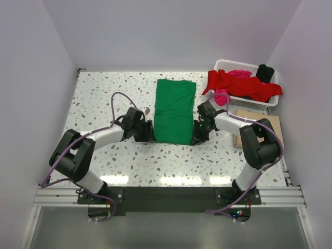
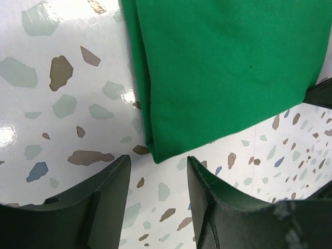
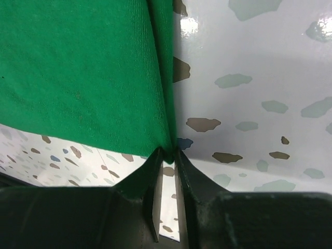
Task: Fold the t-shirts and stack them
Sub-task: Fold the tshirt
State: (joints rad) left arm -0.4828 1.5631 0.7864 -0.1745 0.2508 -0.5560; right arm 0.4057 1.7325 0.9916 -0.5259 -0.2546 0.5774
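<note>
The green t-shirt lies folded into a long strip on the speckled table. My left gripper is open at the strip's near left corner; in the left wrist view that corner lies just ahead of the fingertips, untouched. My right gripper is shut on the near right corner; in the right wrist view the green cloth is pinched between the fingertips. Red, magenta and black shirts lie in the basket. No tan shirt shows.
A white lattice basket stands at the back right, with shirts hanging over its rim. A brown cardboard piece lies just in front of it, beside my right arm. Walls close in the table on three sides.
</note>
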